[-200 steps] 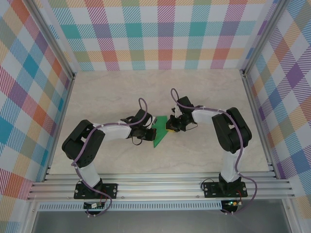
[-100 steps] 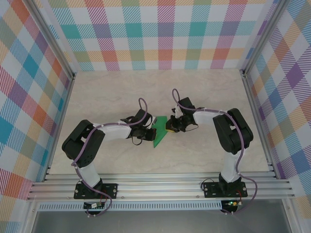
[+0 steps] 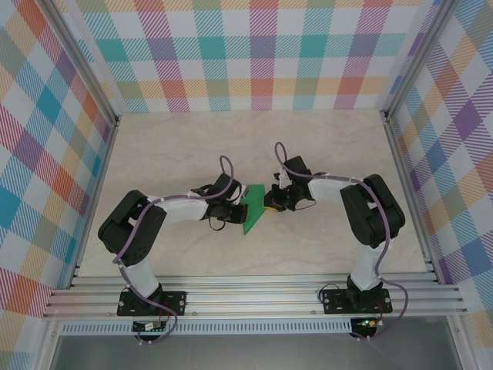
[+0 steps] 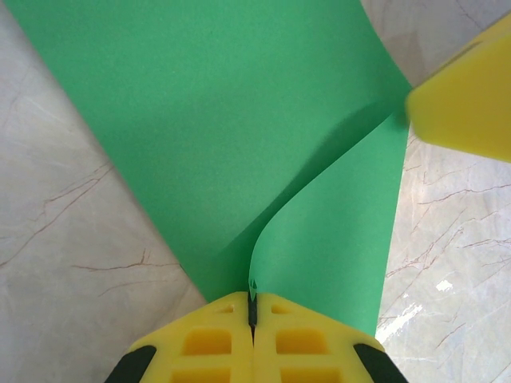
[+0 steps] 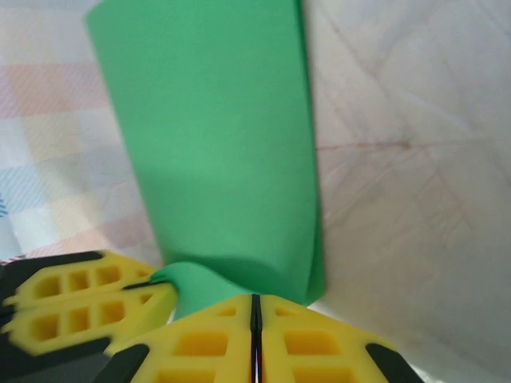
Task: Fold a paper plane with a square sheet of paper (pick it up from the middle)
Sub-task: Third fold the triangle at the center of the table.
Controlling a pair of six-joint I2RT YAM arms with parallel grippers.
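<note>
Sitting at mid-table between the two arms: the square sheet of paper, already partly folded into a narrow green wedge. Possibly resting on the table, possibly lifting just clear; hard to tell from above.

Being pinched from one side only. Clamping fully closed on the near end, over doubled layers: the left gripper. Moving shut and empty at the folded edge: the right gripper, also poking in as a yellow pad at the upper right of the left wrist view. Bowing and curling at the left gripper's grip rather than lying flat, with a soft upward arch along one flap.

Judging the handling: behaving as very light, thin and floppy. Likely taking a permanent crease under any hard pinch, tearing if pulled in opposing directions, and sliding readily over the smooth marbled top. Needing almost no squeeze, only a flat, full-pad pinch.

Best taking hold along an existing crease or doubled edge, gaining some stiffness there. Gripping single-layer areas risks stray wrinkles. Moving both grips together seems advisable, avoiding slack or tension across the span.
</note>
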